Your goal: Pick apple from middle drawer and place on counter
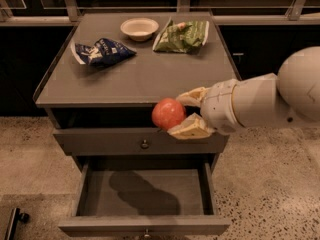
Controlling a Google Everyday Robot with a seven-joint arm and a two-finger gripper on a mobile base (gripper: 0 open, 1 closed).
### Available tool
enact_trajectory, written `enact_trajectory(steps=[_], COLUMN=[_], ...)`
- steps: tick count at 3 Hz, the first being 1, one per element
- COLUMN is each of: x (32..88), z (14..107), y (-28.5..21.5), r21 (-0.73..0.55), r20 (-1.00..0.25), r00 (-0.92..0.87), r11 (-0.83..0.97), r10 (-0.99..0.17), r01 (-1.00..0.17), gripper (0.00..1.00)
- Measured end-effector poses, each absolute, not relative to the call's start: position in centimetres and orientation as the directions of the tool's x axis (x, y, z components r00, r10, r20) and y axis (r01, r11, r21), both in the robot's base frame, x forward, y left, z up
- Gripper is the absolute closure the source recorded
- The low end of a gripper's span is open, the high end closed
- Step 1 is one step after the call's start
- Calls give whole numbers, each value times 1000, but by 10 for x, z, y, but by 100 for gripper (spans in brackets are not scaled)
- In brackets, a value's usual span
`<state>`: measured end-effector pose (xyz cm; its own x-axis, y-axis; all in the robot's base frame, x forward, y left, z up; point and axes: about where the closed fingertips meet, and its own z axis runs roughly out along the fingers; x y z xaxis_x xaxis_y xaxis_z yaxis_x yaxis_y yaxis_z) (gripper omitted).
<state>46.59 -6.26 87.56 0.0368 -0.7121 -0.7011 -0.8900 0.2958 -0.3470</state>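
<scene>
My gripper (181, 113) is shut on the red apple (168, 113) and holds it in front of the counter's front edge, above the open middle drawer (100, 194). The apple hangs a little higher than the counter (150, 76) top. The drawer is pulled out and its grey floor shows only the arm's shadow. The white arm comes in from the right.
On the counter lie a blue chip bag (102, 51) at the left, a white bowl (139, 28) at the back and a green chip bag (182, 35) at the back right. The upper drawer (100, 141) with its knob is shut. Speckled floor surrounds the cabinet.
</scene>
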Motion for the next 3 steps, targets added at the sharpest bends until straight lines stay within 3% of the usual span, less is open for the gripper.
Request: enact_trajectory(steps=[3], x=[569], z=[914], y=[-70], r21=[-394], r20=[-692], r00=[114], r11=[241], r10=[-713], r01=[-887], gripper=[100])
